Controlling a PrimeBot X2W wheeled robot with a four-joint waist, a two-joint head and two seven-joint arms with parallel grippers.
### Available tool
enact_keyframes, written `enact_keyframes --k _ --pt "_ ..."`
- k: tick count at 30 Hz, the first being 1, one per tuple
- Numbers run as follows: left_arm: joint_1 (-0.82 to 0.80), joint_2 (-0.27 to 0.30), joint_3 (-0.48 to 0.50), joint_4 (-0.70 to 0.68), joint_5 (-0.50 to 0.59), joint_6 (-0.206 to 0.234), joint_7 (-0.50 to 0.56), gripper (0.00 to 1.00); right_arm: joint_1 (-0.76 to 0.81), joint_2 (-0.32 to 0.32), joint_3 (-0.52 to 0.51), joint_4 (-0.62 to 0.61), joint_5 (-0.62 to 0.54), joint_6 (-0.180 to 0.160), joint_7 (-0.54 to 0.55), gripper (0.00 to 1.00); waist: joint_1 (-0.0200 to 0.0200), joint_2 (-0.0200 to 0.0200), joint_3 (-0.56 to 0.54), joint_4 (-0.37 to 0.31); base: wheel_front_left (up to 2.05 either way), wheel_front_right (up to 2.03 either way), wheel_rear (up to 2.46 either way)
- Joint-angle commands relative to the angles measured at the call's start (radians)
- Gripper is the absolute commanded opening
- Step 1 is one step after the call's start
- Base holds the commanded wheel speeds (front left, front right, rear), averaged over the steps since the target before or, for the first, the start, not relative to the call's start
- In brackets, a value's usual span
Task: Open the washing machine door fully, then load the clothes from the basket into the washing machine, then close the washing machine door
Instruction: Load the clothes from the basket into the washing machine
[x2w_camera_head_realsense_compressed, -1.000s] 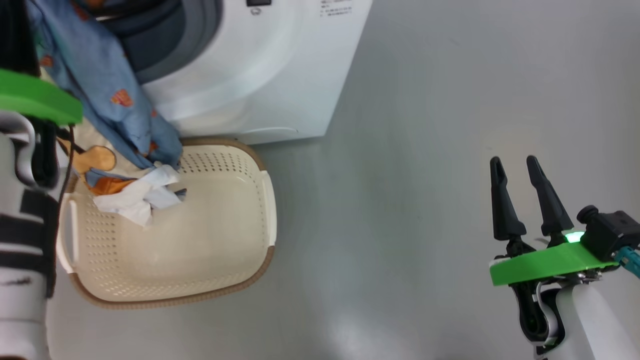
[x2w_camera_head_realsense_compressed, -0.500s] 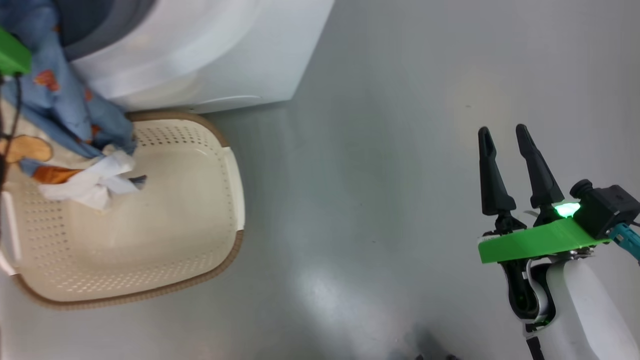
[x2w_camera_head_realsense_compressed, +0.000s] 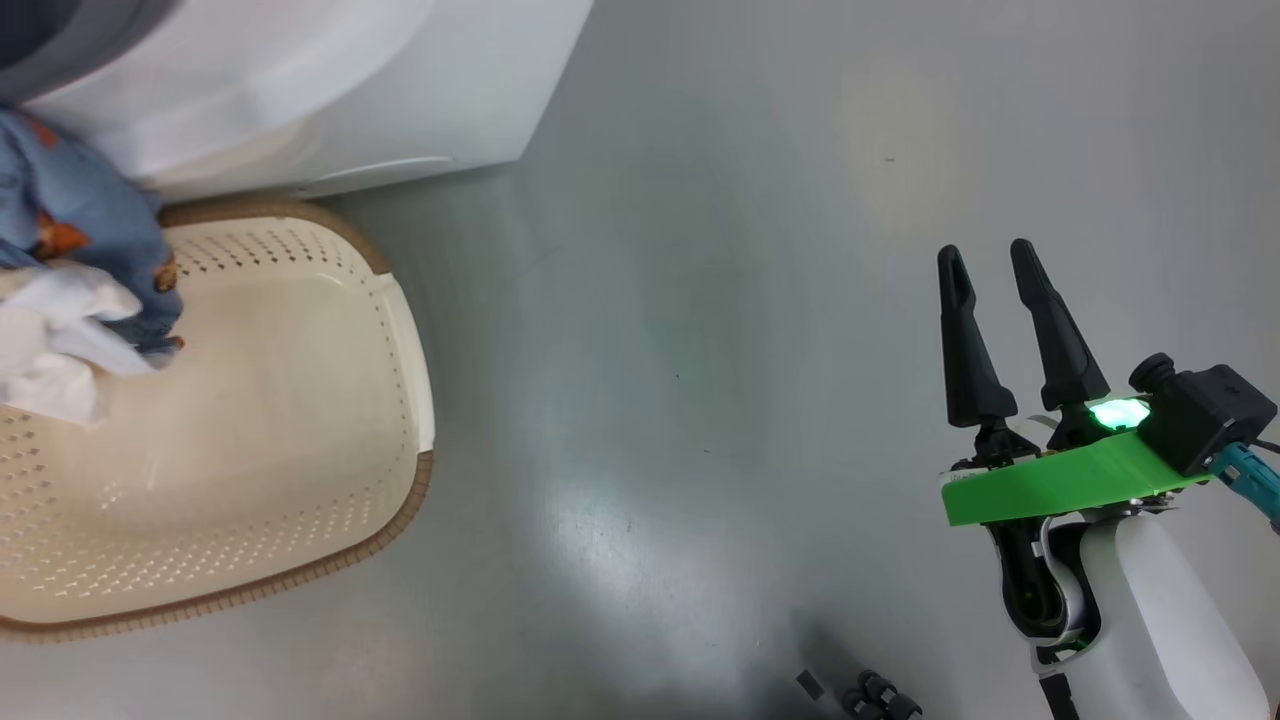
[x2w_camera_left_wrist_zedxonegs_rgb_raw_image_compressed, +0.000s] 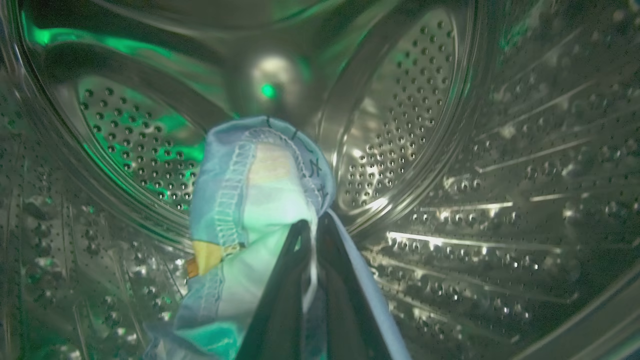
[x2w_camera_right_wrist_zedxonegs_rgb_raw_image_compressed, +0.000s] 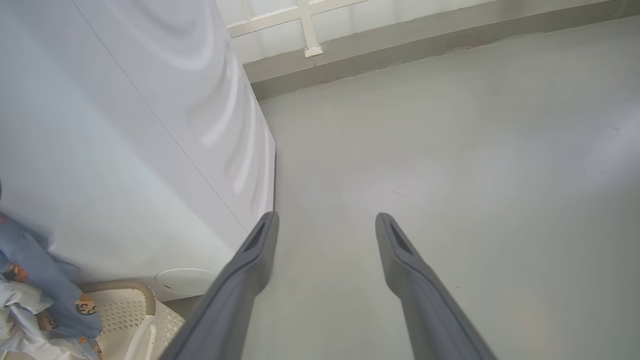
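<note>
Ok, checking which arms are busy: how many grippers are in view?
2. The left gripper is inside the steel drum, shut on the clothes; the right gripper hangs open over the grey floor, right of the basket.

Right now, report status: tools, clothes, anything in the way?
Left tool shut on clothes, inside the drum. Right tool open, empty, over floor. Their tail end drapes over the basket. No obstruction seen.

The basket (x2w_camera_head_realsense_compressed: 405, 340) sits on the floor (x2w_camera_head_realsense_compressed: 700, 300) just before the washing machine (x2w_camera_head_realsense_compressed: 330, 80). The clothes (x2w_camera_head_realsense_compressed: 90, 230) lie over its far-left corner, with part inside the drum (x2w_camera_left_wrist_zedxonegs_rgb_raw_image_compressed: 410, 125). The right gripper (x2w_camera_head_realsense_compressed: 986, 252) is well off right.
</note>
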Motion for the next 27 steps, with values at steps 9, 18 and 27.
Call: enact_keyframes --k 9,18,27 --pt "0.072 0.02 0.169 -0.189 0.136 0.003 -0.006 0.0 -0.011 -0.006 0.044 -0.028 0.019 0.006 -0.008 1.0 0.0 0.0 0.028 -0.011 0.0 0.0 0.0" --pt "0.06 -0.003 0.158 -0.029 0.163 -0.015 -0.006 0.0 -0.008 -0.006 0.055 -0.024 0.025 0.006 -0.008 1.0 0.0 0.0 0.025 -0.013 0.0 0.0 0.0" --pt "-0.001 -0.026 0.068 0.228 0.145 -0.019 0.08 1.0 -0.002 -0.006 0.06 -0.017 0.027 0.006 -0.008 1.0 0.0 0.0 0.0 -0.004 0.0 0.0 0.0"
